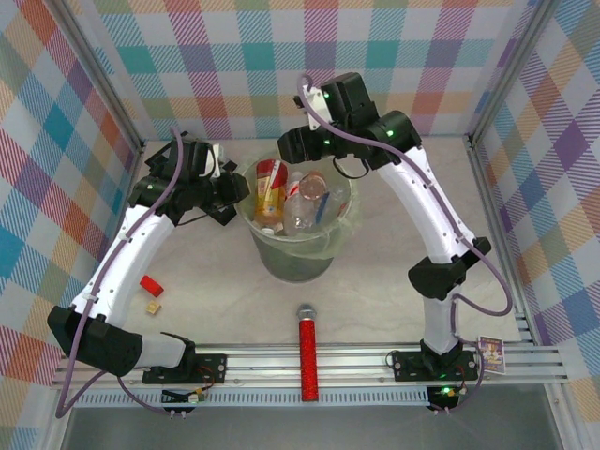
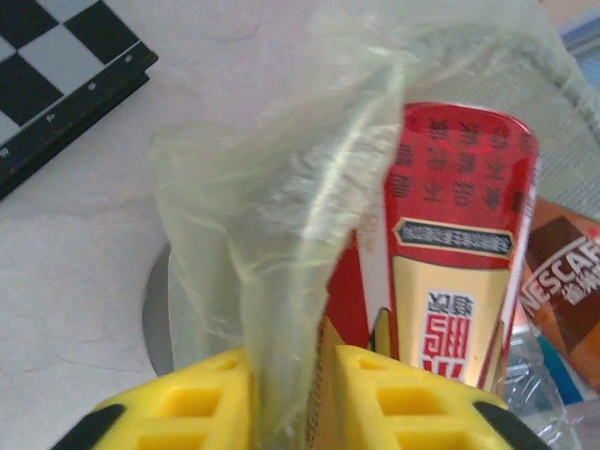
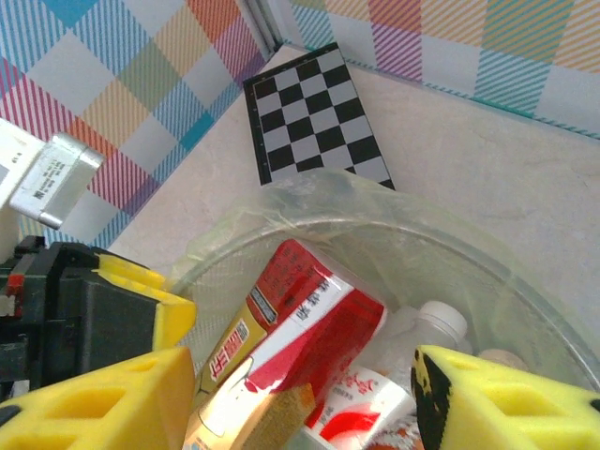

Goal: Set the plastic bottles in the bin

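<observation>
Pale table (image 1: pixel 216 291): left gripper (image 2: pixel 292 380) opening around liner (image 2: pixel 272 216) at bin (image 1: pixel 291 262) rim; right gripper (image 3: pixel 300 398) partly open, empty. Probably best to free liner before retracting.

Lighting is bright and diffuse from overhead. The top view is sharp, with faint soft shadows beside the bin (image 1: pixel 292 261). The left wrist view is soft, and the liner (image 2: pixel 272 234) looks hazy. In the right wrist view, glare marks the red-labelled bottle (image 3: pixel 309 319), and the near yellow fingers (image 3: pixel 94 403) blur.

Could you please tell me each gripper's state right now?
Left gripper: partly open and opening around the thin translucent plastic bin liner.
Right gripper: open, holding nothing.
</observation>
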